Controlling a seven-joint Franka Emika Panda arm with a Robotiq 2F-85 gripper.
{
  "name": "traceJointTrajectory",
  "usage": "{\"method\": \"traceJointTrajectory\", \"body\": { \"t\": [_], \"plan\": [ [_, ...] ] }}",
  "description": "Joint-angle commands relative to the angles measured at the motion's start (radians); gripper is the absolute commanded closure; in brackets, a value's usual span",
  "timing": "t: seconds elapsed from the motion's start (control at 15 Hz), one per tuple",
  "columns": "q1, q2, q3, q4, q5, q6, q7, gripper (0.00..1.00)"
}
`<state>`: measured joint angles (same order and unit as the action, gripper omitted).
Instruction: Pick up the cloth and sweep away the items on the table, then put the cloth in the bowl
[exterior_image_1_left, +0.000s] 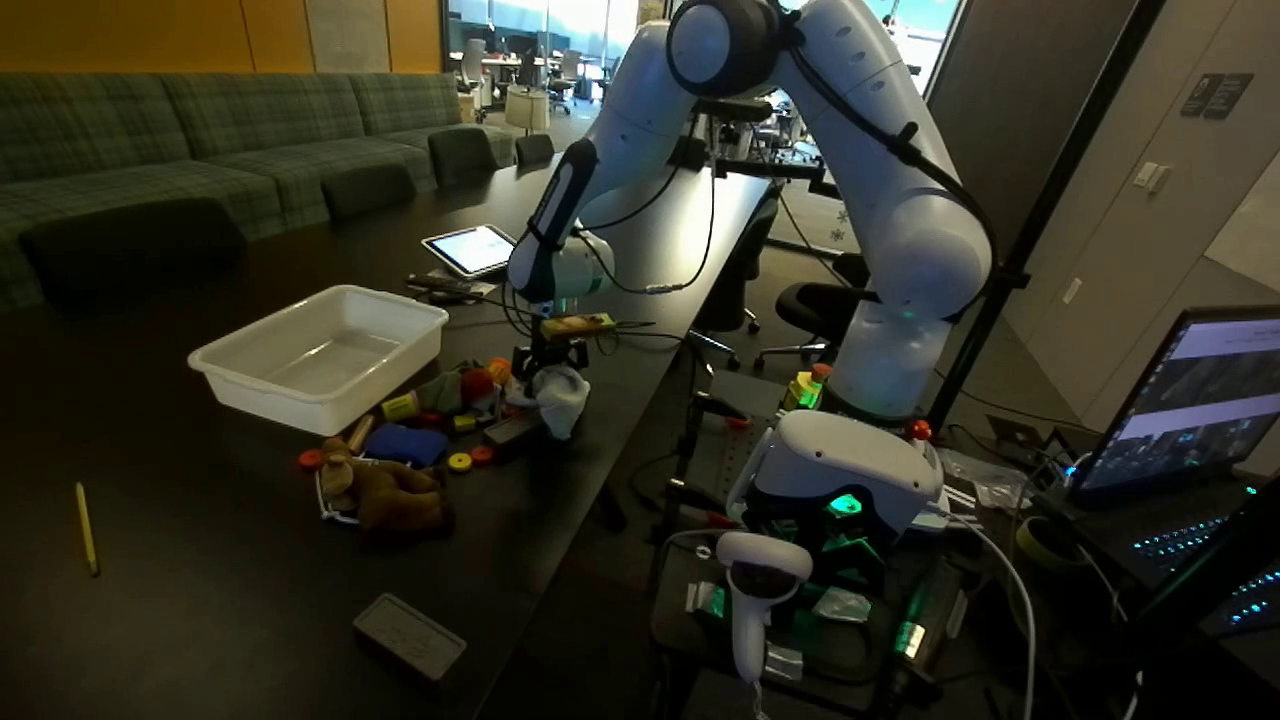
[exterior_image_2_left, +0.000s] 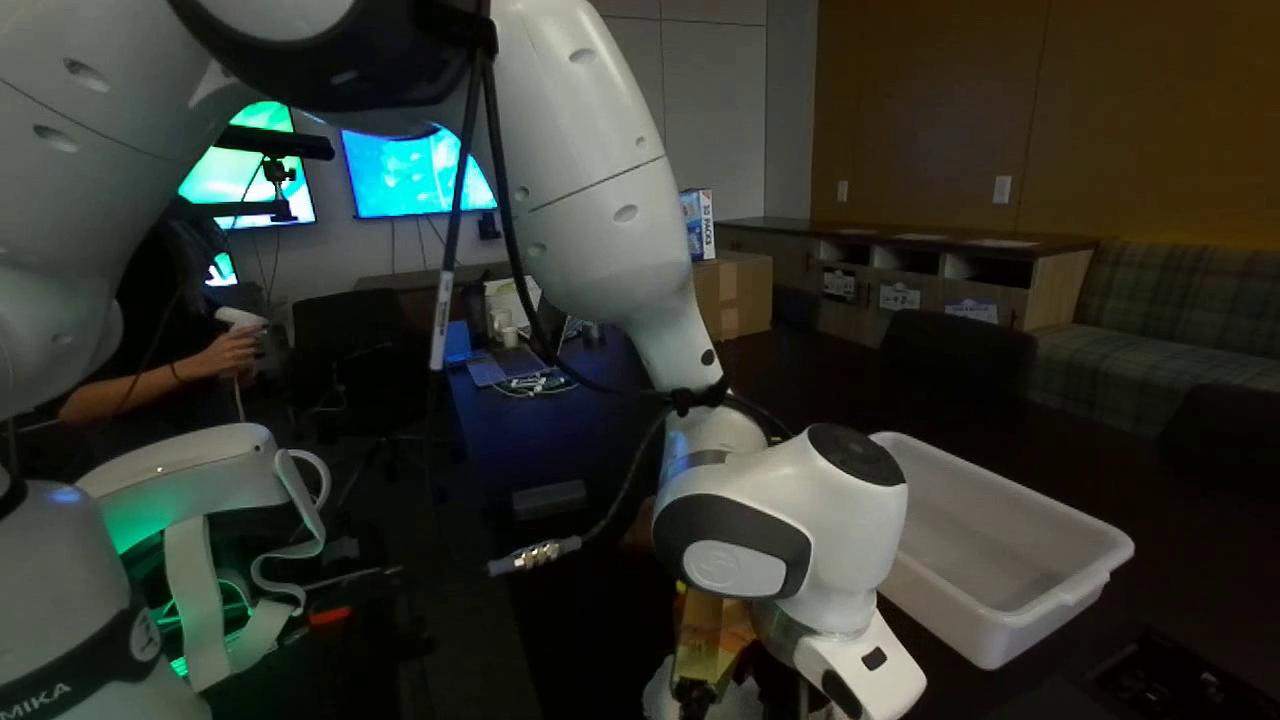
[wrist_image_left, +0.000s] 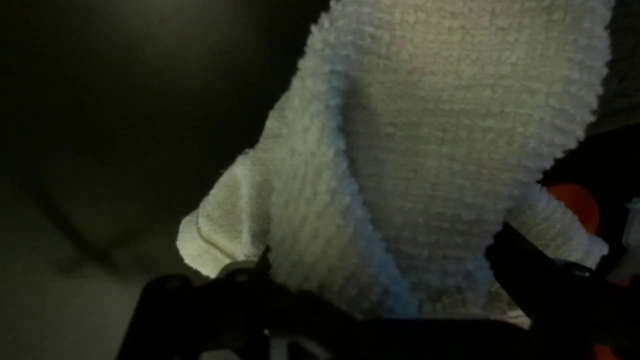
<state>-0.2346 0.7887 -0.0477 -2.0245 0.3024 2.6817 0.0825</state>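
Cloth (wrist_image_left: 425, 150), one, pale: between the fingers (wrist_image_left: 530, 275) of my claw (wrist_image_left: 382, 247), which stand wide apart, near the edge of the table (exterior_image_1_left: 250, 620); whether they press it I cannot tell. Long axis in the wrist view: 1 to 7 o'clock. In an exterior view: lower end points to 6, items (exterior_image_1_left: 408, 445) at 9. Bin (exterior_image_1_left: 260, 397), white: 10 o'clock from the items, inner floor showing. Lettering I read: "MIKA", arm base (exterior_image_2_left: 85, 610); "PACKS", box (exterior_image_2_left: 698, 225).
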Motion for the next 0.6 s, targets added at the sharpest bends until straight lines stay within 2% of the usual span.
{"method": "traceJointTrajectory", "body": {
  "t": [0.0, 0.33, 0.4, 0.47, 0.53],
  "plan": [
    [0.016, 0.075, -0.029, 0.044, -0.015, 0.116, 0.028, 0.0],
    [0.014, 0.116, -0.059, 0.081, -0.016, 0.169, 0.071, 0.0],
    [0.014, 0.12, -0.065, 0.084, -0.017, 0.171, 0.078, 0.25],
    [0.02, 0.121, -0.077, 0.084, -0.021, 0.168, 0.09, 0.26],
    [0.025, 0.125, -0.087, 0.085, -0.024, 0.161, 0.1, 0.31]
  ]
}}
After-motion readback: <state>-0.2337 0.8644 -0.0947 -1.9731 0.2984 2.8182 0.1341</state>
